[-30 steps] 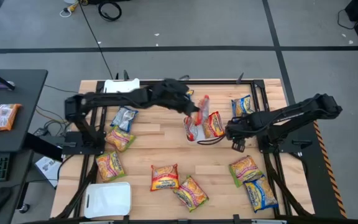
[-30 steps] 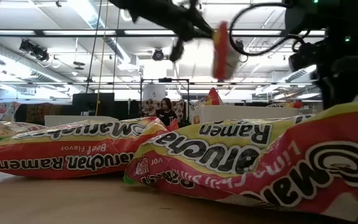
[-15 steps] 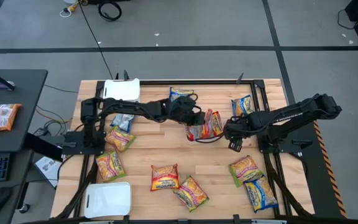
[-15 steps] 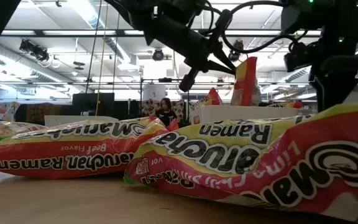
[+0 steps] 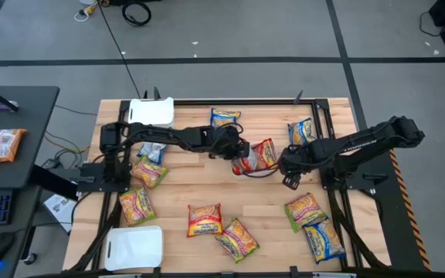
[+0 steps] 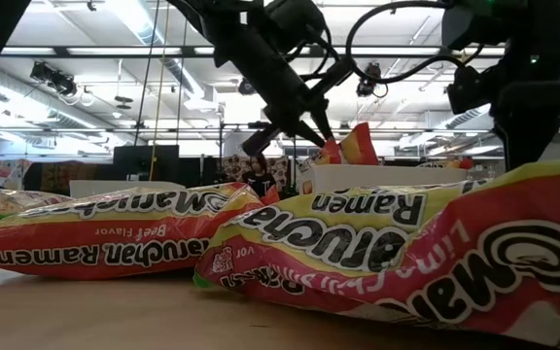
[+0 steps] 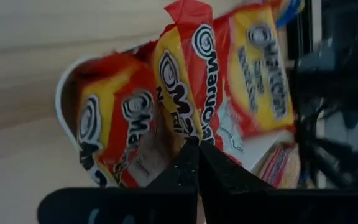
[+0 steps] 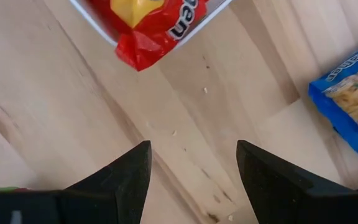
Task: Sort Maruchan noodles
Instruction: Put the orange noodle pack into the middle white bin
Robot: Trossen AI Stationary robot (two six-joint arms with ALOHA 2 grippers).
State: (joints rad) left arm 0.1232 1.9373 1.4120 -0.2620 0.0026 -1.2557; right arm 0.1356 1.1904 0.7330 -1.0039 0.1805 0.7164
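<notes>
Left gripper (image 7: 191, 163) pinched shut on red packet (image 7: 188, 93) over the crowded tray (image 7: 65, 93), right gripper (image 8: 191, 168) open, idle nearby; release could leave the packet propped on the others, tipping out.

Surface (image 5: 269, 208): pale wood, plank grain.
Noodle packets in the centre tray (image 5: 259, 157): red with yellow panels, white lettering, black-and-white swirl logo.
Packet near the right arm (image 5: 300, 131): blue and yellow.
Front packets (image 5: 205, 220): red-orange; (image 5: 236, 238): yellow-orange.
Corner trays (image 5: 136, 247): white.
Both arms: black.
</notes>
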